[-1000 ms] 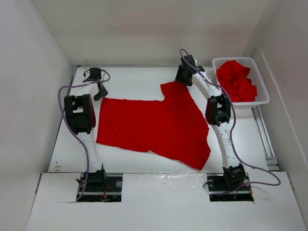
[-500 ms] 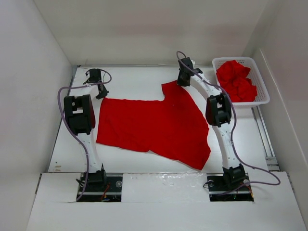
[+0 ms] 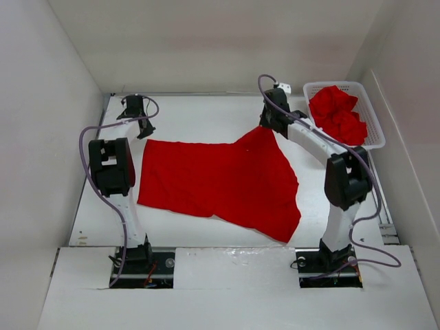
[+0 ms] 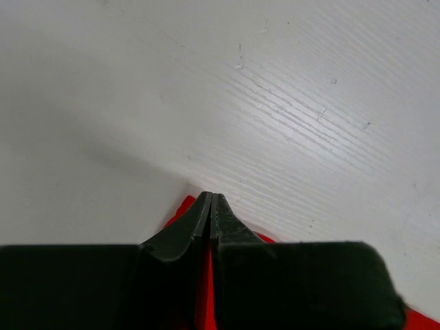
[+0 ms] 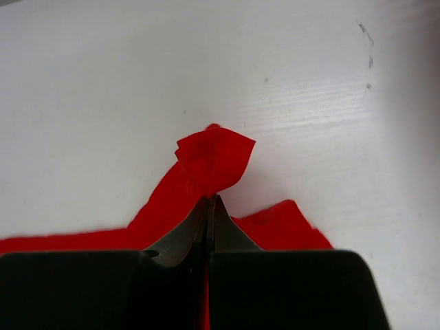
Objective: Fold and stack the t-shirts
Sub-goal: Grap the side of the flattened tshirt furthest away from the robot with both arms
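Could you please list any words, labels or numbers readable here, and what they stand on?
None readable: the spread t-shirt, the basket and the table bear no text.
A tiny mark at the table's near left edge is too small to make out.

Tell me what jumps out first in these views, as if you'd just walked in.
A bright red t-shirt lies spread across the middle of the white table. The right tool is shut on its far right corner, cloth bunched past the tips, and the left tool is shut just above its far left corner. At the far right, a white basket holds more crumpled red shirts.
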Robot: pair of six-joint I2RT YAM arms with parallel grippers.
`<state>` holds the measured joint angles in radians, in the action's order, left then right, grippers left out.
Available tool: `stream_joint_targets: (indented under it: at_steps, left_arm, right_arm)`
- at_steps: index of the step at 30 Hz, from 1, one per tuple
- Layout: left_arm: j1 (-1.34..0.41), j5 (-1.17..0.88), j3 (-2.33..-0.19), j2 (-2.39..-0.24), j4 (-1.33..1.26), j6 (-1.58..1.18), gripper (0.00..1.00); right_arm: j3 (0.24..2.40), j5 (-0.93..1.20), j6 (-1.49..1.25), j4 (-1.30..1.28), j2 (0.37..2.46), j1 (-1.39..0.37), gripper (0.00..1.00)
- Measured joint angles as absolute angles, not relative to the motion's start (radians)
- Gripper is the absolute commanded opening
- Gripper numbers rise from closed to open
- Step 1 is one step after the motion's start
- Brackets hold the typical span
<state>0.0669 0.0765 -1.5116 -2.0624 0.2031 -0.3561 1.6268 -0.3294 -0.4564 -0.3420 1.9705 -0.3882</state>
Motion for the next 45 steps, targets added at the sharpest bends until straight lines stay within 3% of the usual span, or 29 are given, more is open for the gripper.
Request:
stream_joint_targets:
  at_steps: [9, 12, 13, 17, 22, 25, 29, 33, 45]
  left_arm:
    - [0.067, 0.085, -1.491, -2.022, 0.2, -0.368, 0.01]
    - [0.067, 0.094, -1.491, -2.022, 0.215, -0.379, 0.38]
    - [0.067, 0.096, -1.491, -2.022, 0.221, -0.38, 0.46]
    - [0.067, 0.096, -1.5, -2.032, 0.24, -0.395, 0.49]
    - [0.067, 0.095, -1.522, -2.076, 0.254, -0.405, 0.49]
    - [0.067, 0.096, -1.522, -2.096, 0.262, -0.41, 0.41]
    - [0.067, 0.101, -1.522, -2.101, 0.259, -0.413, 0.16]
    - [0.067, 0.102, -1.523, -2.106, 0.258, -0.412, 0.0]
    - [0.047, 0.177, -1.466, -2.059, 0.251, -0.402, 0.0]
  right_arm:
    - [1.333, -0.368, -0.514, -0.332, 1.684, -0.495, 0.0]
    - [1.3, -0.374, -0.527, -0.332, 1.654, -0.506, 0.0]
    - [1.298, -0.375, -0.531, -0.334, 1.651, -0.506, 0.0]
    - [1.298, -0.385, -0.542, -0.334, 1.65, -0.509, 0.0]
    - [1.298, -0.388, -0.547, -0.333, 1.654, -0.514, 0.0]
    - [1.299, -0.39, -0.548, -0.334, 1.662, -0.514, 0.0]
    - [1.299, -0.396, -0.548, -0.336, 1.671, -0.514, 0.0]
    - [1.299, -0.397, -0.548, -0.336, 1.678, -0.514, 0.0]
    - [1.294, -0.43, -0.557, -0.34, 1.662, -0.516, 0.0]
